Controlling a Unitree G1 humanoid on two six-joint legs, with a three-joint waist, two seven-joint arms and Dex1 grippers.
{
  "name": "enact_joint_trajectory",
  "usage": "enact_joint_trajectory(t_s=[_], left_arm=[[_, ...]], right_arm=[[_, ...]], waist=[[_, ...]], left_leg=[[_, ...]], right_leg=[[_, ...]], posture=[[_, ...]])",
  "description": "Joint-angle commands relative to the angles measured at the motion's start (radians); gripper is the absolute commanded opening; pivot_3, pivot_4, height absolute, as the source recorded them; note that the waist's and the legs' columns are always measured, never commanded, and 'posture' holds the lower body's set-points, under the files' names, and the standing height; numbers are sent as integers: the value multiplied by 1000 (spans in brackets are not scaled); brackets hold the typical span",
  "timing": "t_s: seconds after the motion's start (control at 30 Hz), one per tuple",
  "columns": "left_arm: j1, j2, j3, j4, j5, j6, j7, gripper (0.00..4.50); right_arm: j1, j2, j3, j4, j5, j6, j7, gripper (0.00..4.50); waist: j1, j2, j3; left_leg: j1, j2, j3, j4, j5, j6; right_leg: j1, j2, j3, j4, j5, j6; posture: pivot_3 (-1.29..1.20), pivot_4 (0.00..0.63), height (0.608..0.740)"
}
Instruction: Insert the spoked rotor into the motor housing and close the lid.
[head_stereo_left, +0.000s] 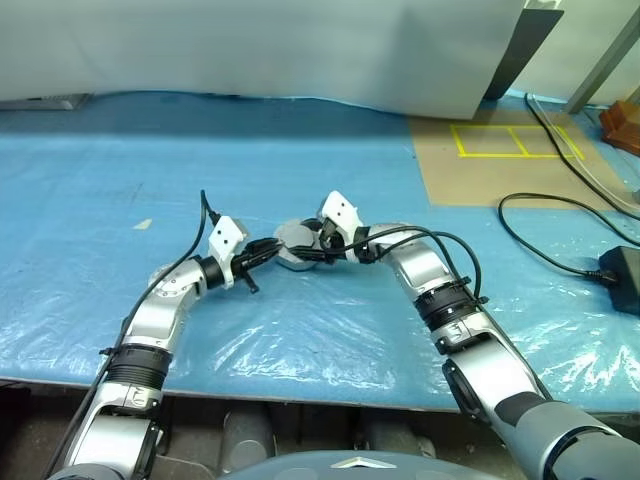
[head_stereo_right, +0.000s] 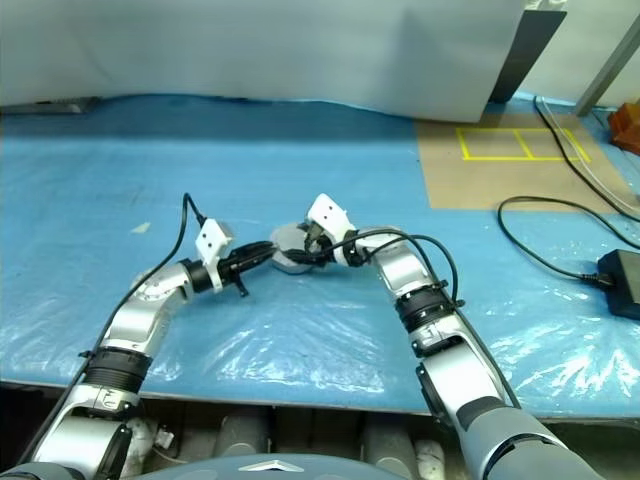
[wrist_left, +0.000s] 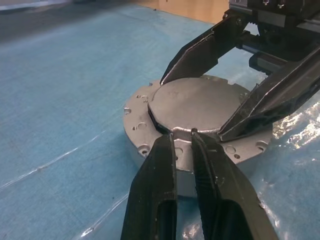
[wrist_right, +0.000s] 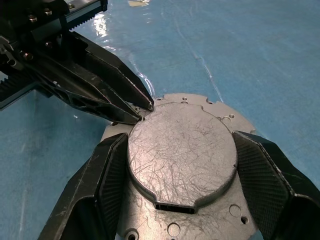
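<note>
The motor housing (wrist_right: 215, 220) sits on the blue plastic-covered surface (head_stereo_left: 300, 160), between the two grippers. The lid (wrist_right: 181, 152) lies flat on top of the housing, plain face up. The right gripper (wrist_right: 182, 170) has its jaws spread wide, one finger against each side of the lid's rim, gripping the lid. The left gripper (wrist_left: 183, 137) has its jaws nearly closed, holding nothing, its fingertips (wrist_left: 165, 140) at the lid's edge. A black cable (head_stereo_left: 545, 240) lies well apart on the right.
</note>
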Motion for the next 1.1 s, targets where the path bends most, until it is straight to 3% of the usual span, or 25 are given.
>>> enact_joint_trajectory(t_s=[0.03,0.17,0.33,0.53,0.8,0.93,1.1], left_arm=[[-11,3,-4,25,11,-24,-8,589],[-13,6,-10,64,28,-52,-14,589],[-26,-1,-12,96,33,-75,-11,589],[-38,-14,-22,114,40,-93,-11,589],[-53,-17,-19,146,43,-110,-18,589],[-56,-16,-21,153,45,-114,-22,589],[-58,-14,-21,155,48,-115,-23,589]], right_arm=[[63,-17,46,35,-23,74,27,2922],[73,-22,47,21,-32,62,12,2922],[83,-11,18,-52,18,62,33,4469],[80,-12,18,-94,-20,-71,-27,4469],[-5,17,-95,-91,22,-174,-158,4469],[-6,12,-171,-129,108,-51,-153,4469],[1,-79,-302,-97,356,530,-49,4469]], waist=[[0,0,0],[1,0,0],[1,0,0],[1,0,0],[1,0,1],[2,0,1],[6,0,1]], left_leg=[[0,0,0,0,0,0],[1,0,0,0,0,0],[1,0,0,0,0,0],[1,0,0,1,0,0],[-3,-1,0,1,0,0],[-3,0,0,0,0,0],[-3,-1,0,1,0,0]], right_leg=[[0,0,0,0,0,0],[1,0,0,0,0,-1],[1,0,0,0,0,-1],[1,0,0,0,-1,-2],[-3,0,0,0,0,0],[-3,0,0,0,0,1],[-2,0,0,0,0,1]], posture=[[0,150,740],[0,150,740],[0,150,740],[0,150,740],[0,150,740],[0,150,740],[0,150,740]])
